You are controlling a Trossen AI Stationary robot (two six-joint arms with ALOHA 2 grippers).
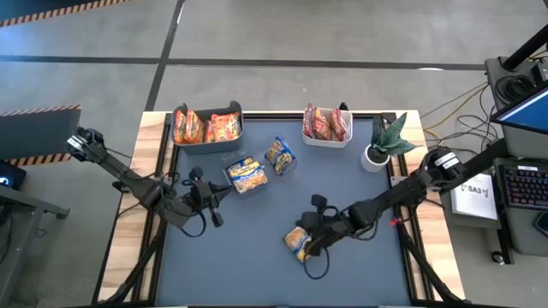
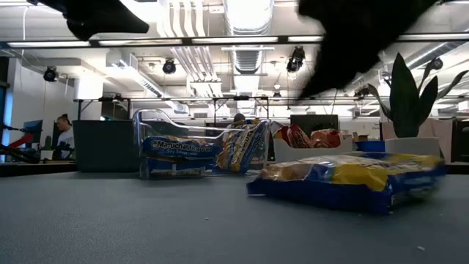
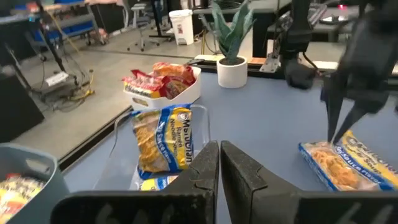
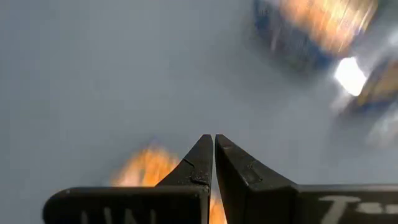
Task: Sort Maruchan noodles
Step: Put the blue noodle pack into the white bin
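A blue-yellow noodle packet (image 1: pixel 298 243) lies flat on the mat near the table's near edge, and shows as well in the low view (image 2: pixel 344 180) and the left wrist view (image 3: pixel 348 165). My right gripper (image 1: pixel 308 239) (image 4: pixel 214 138) hangs shut just above it, pointing down; in the low view it stays clear of the packet. My left gripper (image 1: pixel 221 195) (image 3: pixel 219 144) waits shut over the mat left of the clear bin (image 1: pixel 247 175). That bin holds two blue-yellow packets (image 2: pixel 179 150). One of them (image 1: pixel 280 156) (image 3: pixel 165 140) stands tilted inside the bin.
A teal bin (image 1: pixel 207 127) at the far left holds orange packets. A white bin (image 1: pixel 327 124) at the far middle holds dark red ones. A potted plant (image 1: pixel 385 141) stands at the far right corner. Bare mat lies between the two grippers and along the near edge.
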